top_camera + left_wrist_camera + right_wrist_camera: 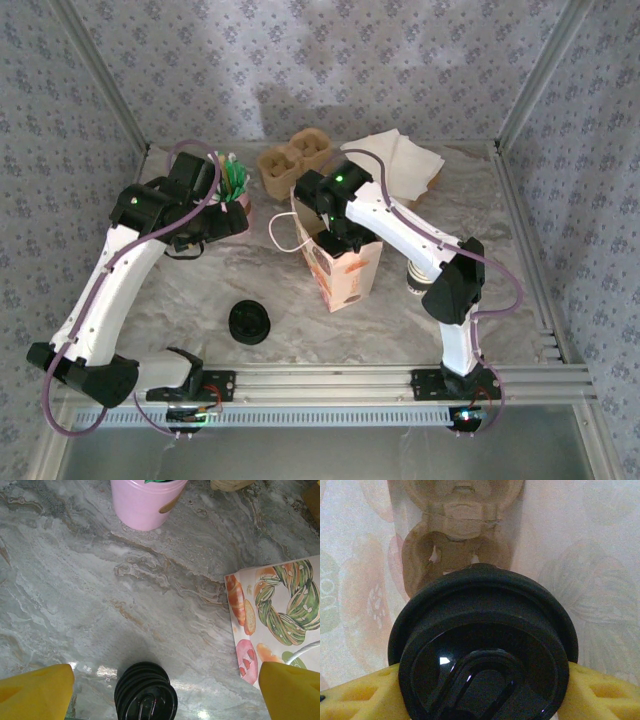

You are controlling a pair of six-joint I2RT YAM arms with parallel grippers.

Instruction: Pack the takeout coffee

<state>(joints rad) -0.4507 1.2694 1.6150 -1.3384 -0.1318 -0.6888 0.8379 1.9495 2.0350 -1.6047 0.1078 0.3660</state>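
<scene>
**Right gripper (482, 692) holding the coffee cup (482, 645) inside the paper bag (350, 275).**
Its fingers (360, 695) are clamping the upright lidded cup; the cardboard carrier (455, 555) is lying at 12 o'clock. Left gripper (161, 692) is hanging wide open.

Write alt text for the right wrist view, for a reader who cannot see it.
The coffee, its round black lid facing the camera, is gripped at its sides by the yellow jaws of the right gripper. Beyond it sits a tan pulp carrier, with the pale, faintly printed walls of a bag on both sides.
</scene>
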